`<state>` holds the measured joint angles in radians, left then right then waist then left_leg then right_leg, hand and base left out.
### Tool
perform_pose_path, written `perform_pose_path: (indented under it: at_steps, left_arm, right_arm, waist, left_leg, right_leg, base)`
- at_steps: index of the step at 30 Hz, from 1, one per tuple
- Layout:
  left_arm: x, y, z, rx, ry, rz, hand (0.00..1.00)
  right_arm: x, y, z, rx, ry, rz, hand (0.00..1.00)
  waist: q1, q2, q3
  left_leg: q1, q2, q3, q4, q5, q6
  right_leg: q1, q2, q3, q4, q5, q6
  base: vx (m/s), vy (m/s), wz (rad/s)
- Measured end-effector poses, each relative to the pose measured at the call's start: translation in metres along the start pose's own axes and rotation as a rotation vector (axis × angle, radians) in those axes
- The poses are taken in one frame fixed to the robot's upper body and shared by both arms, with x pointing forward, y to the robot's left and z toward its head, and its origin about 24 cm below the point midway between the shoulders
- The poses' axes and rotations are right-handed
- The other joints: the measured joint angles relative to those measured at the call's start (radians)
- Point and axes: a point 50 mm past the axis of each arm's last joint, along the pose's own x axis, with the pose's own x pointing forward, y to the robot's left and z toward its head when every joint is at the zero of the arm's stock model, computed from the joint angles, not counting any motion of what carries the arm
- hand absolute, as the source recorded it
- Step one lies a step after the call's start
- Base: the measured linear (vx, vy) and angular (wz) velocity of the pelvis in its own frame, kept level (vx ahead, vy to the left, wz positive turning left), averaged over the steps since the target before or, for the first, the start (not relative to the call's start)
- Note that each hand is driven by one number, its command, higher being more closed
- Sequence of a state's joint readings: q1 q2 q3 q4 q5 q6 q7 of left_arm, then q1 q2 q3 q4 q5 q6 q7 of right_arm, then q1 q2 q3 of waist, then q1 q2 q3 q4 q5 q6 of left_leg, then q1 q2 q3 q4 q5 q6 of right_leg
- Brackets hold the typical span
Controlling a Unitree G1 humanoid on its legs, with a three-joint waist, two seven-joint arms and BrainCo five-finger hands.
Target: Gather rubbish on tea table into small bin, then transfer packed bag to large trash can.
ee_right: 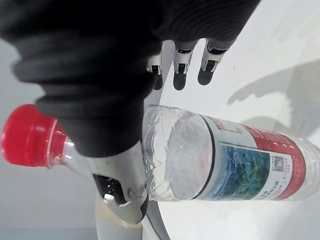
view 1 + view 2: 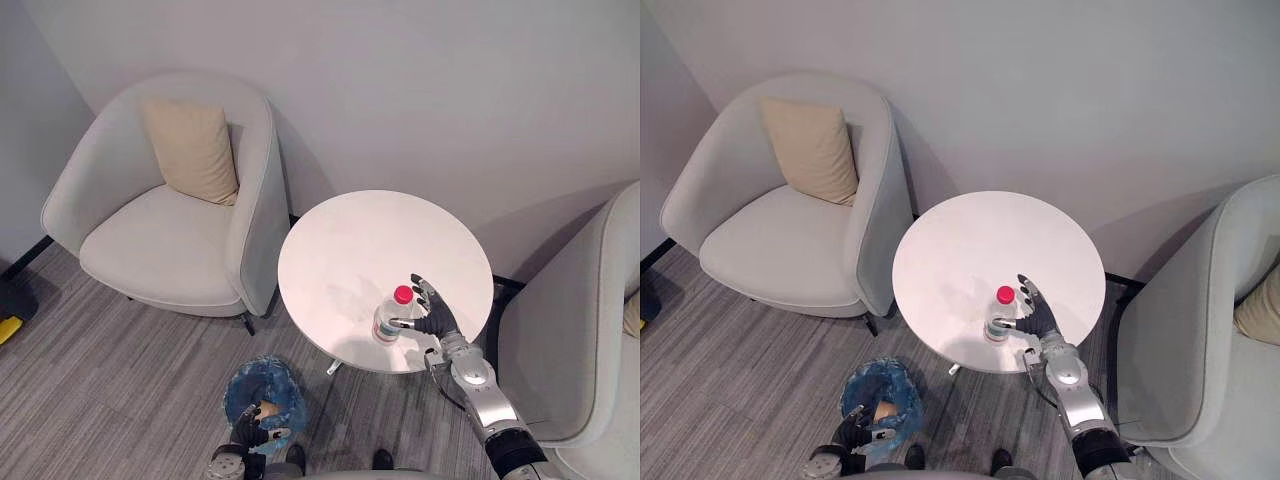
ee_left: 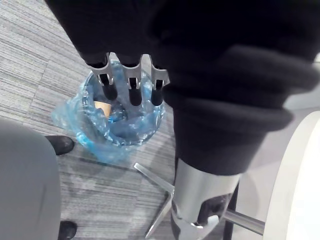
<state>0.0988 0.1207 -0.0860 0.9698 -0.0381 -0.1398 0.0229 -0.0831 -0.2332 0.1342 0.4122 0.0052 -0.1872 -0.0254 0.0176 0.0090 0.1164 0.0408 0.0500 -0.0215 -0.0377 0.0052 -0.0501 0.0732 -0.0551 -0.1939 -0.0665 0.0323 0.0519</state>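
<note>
A clear water bottle [image 2: 389,320] with a red cap stands upright near the front edge of the round white tea table [image 2: 360,235]. My right hand [image 2: 436,318] is open just right of it, fingers straight beside the bottle and thumb [image 1: 120,192] at its side. The right wrist view has the bottle [image 1: 235,167] lying across the palm side, with the fingers [image 1: 180,70] ending short of it. On the floor below the table sits the small bin [image 2: 262,372], lined with a blue bag. My left hand [image 2: 248,432] hovers open above it, its fingers [image 3: 131,90] straight. A brown item [image 3: 102,107] lies inside.
A light grey armchair [image 2: 170,230] with a beige cushion [image 2: 192,150] stands left of the table. Another armchair [image 2: 590,330] is close on the right. The table's metal foot [image 3: 160,210] spreads over the grey floor beside the bin.
</note>
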Motion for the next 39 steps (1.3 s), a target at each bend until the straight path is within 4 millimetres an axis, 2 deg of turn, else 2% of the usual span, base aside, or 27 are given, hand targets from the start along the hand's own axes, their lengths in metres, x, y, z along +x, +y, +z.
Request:
perform_pose_path:
  at_steps: [9,13,14,19,21,22,28,30,36,39]
  left_arm:
    - [0.000,0.000,0.000,-0.010,-0.001,0.004,0.00]
    - [0.000,0.000,0.003,-0.011,-0.015,0.003,0.00]
    - [0.000,0.000,0.004,-0.012,-0.019,0.004,0.00]
    - [0.001,-0.001,0.009,-0.014,-0.040,0.000,0.00]
    - [0.002,-0.003,0.012,-0.021,-0.057,-0.006,0.00]
    - [0.002,-0.003,0.015,-0.022,-0.065,-0.007,0.00]
    - [0.002,-0.003,0.018,-0.035,-0.083,0.008,0.00]
    - [0.002,-0.003,0.018,-0.035,-0.084,0.009,0.00]
    - [0.002,-0.003,0.018,-0.036,-0.083,0.012,0.00]
    - [0.002,-0.003,0.017,-0.038,-0.080,0.011,0.00]
  right_arm:
    - [0.007,0.009,-0.002,0.002,0.022,0.024,0.00]
    - [0.010,0.016,-0.005,0.014,0.041,0.029,0.00]
    - [0.011,0.017,-0.006,0.012,0.048,0.032,1.00]
    - [0.030,0.021,0.012,-0.007,0.006,0.045,1.00]
    - [0.038,0.022,0.018,-0.008,-0.003,0.047,1.00]
    - [0.039,0.022,0.020,-0.006,-0.005,0.048,1.00]
    - [0.042,0.041,0.025,0.005,-0.002,0.101,1.00]
    - [0.042,0.041,0.027,0.006,-0.011,0.102,1.00]
    - [0.026,0.041,0.060,0.045,-0.194,0.097,1.00]
    - [0.012,0.041,0.067,0.070,-0.253,0.095,1.00]
  waist:
    - [0.002,0.009,0.004]
    - [0.020,0.009,0.004]
    - [0.026,0.009,0.004]
    - [0.027,0.011,0.039]
    - [0.039,0.011,0.051]
    - [0.052,0.012,0.051]
    - [0.054,0.009,0.061]
    - [0.054,0.009,0.062]
    - [0.053,0.009,0.062]
    - [0.051,0.008,0.061]
  left_leg:
    - [-0.010,0.000,-0.008,-0.001,0.001,0.000]
    - [-0.011,-0.001,-0.013,-0.001,0.001,0.000]
    - [-0.012,-0.001,-0.014,-0.001,0.002,0.001]
    - [-0.012,-0.002,-0.033,-0.024,0.027,0.000]
    - [-0.014,-0.001,-0.034,-0.030,0.031,0.001]
    - [-0.018,-0.001,-0.032,-0.031,0.032,0.000]
    - [-0.027,-0.001,-0.033,-0.030,0.032,0.000]
    - [-0.027,-0.001,-0.033,-0.030,0.032,0.000]
    - [-0.017,0.001,-0.019,-0.026,0.028,0.002]
    - [0.002,0.002,-0.008,-0.027,0.026,0.002]
  right_leg:
    - [-0.006,0.000,-0.020,-0.001,0.000,0.000]
    - [-0.004,0.000,-0.025,-0.002,0.000,0.000]
    - [-0.003,0.000,-0.027,-0.002,0.000,0.000]
    - [-0.011,-0.001,-0.039,0.009,0.000,0.000]
    - [-0.016,-0.001,-0.038,0.012,0.000,0.000]
    - [-0.023,-0.001,-0.036,0.014,0.000,0.000]
    - [-0.029,-0.002,-0.036,0.014,-0.001,0.000]
    - [-0.029,-0.002,-0.036,0.014,-0.001,0.000]
    - [-0.024,-0.002,-0.019,0.015,-0.001,0.001]
    - [-0.018,-0.002,-0.005,0.032,-0.012,0.008]
  base:
    - [0.00,-0.006,0.03]
    - [-0.02,-0.005,0.03]
    - [-0.04,-0.005,0.07]
    - [-0.07,-0.009,0.10]
    - [-0.06,-0.002,0.02]
    - [-0.06,-0.002,-0.02]
    - [-0.01,-0.001,0.01]
    - [0.00,0.000,0.00]
    - [-0.02,-0.002,-0.05]
    - [-0.06,-0.003,-0.11]
